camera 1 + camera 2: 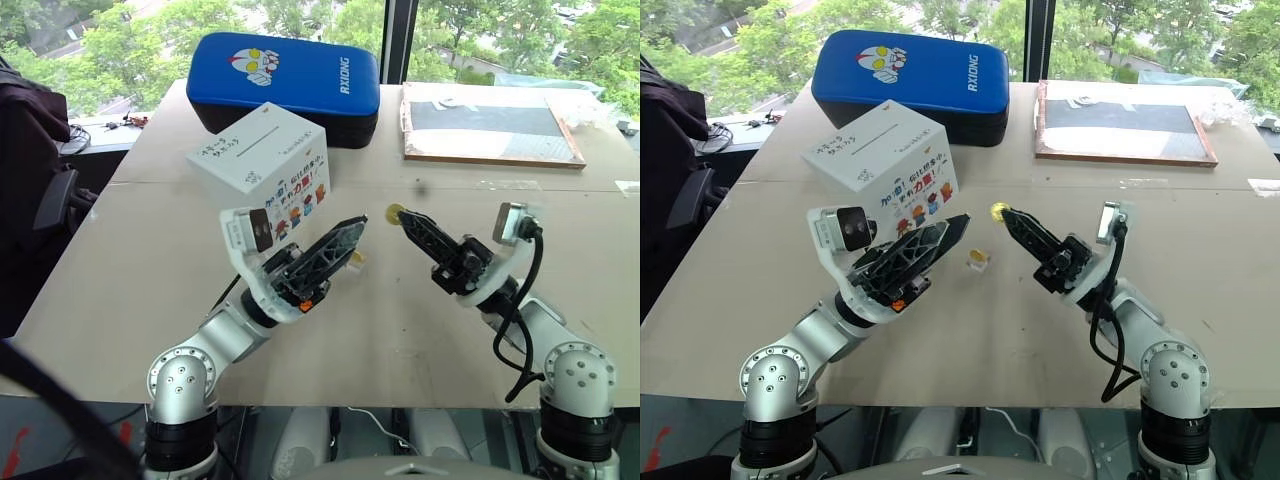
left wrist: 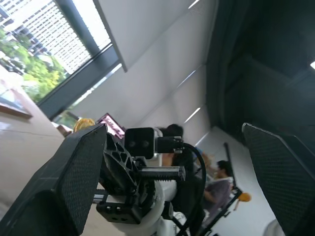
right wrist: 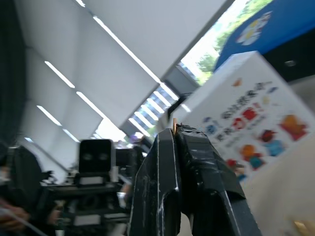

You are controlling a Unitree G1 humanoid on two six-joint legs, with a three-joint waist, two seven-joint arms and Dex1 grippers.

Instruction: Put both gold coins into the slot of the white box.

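— So where are the gold coins?
— One (image 1: 999, 211) sits pinched in the right gripper (image 1: 1006, 215), fingers clamped tight, just right of the white box (image 1: 883, 160). Another (image 1: 978, 258) lies on the counter (image 1: 1200, 270) below the box.
— And the left gripper (image 1: 950, 228)?
— Fingers spread wide, empty, beside the box.

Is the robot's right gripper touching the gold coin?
Touching. In the right eye view, the right gripper has its black fingers shut on one gold coin, lifted clear of the table; the left eye view shows the same pinch.
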